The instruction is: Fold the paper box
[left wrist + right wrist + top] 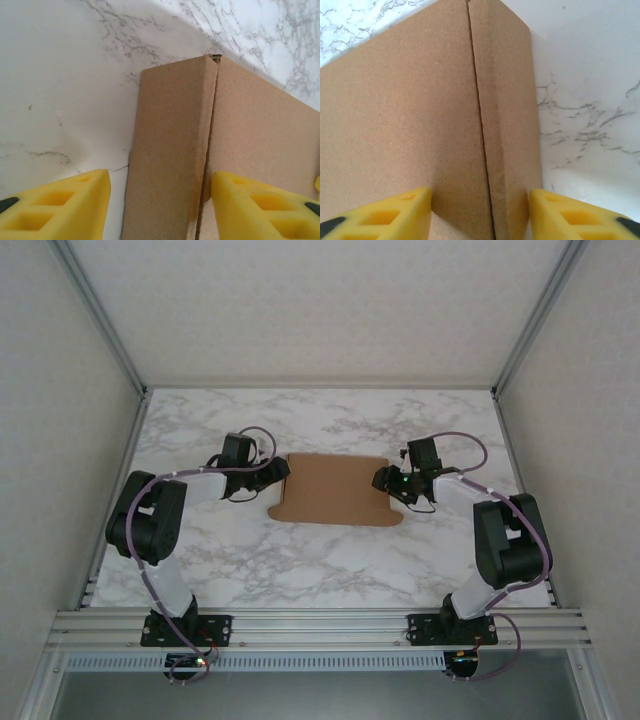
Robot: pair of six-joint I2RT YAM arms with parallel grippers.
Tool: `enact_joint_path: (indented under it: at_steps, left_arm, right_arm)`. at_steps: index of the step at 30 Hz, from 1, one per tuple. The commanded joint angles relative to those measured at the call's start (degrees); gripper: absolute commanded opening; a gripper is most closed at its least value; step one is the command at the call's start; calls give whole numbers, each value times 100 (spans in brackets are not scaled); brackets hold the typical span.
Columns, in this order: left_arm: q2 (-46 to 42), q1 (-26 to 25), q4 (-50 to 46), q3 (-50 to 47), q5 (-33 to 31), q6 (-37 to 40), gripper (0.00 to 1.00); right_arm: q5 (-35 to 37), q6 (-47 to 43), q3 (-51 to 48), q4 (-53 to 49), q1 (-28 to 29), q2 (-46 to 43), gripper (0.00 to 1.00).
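The box (335, 488) lies flat mid-table (300, 565), its long axis running left to right. The left gripper (281, 471) straddles its left end and the right gripper (381, 478) its right end. Both are spread apart and equally near.

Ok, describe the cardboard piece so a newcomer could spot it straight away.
Start from the white marble table. Near its middle, between the left hand and the right hand, lies the paper box, a brown cardboard one with raised side walls. It is the one brown thing on the pale top, with a narrow folded strip along each short end.
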Motion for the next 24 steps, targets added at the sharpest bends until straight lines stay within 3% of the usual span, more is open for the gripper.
enact_joint_path:
  at_steps: [1,6,11,18,24]
  left_arm:
    - [334,22,-291,-89,-183,-10,53]
    - [392,13,-284,-98,-215,-22,50]
    - [332,4,-325,-73,-289,20,47]
    - [-70,37,-291,60,-262,251,49]
    - [-361,92,-85,91,102,467,55]
  right_arm:
    - [47,69,-183,17,2,300,45]
    - [150,172,-232,78,5,457,34]
    - [133,186,-174,17,7,458,31]
    - [378,-64,136,-322,-7,-148,58]
    - [-107,-69,244,-61,-211,-97,64]
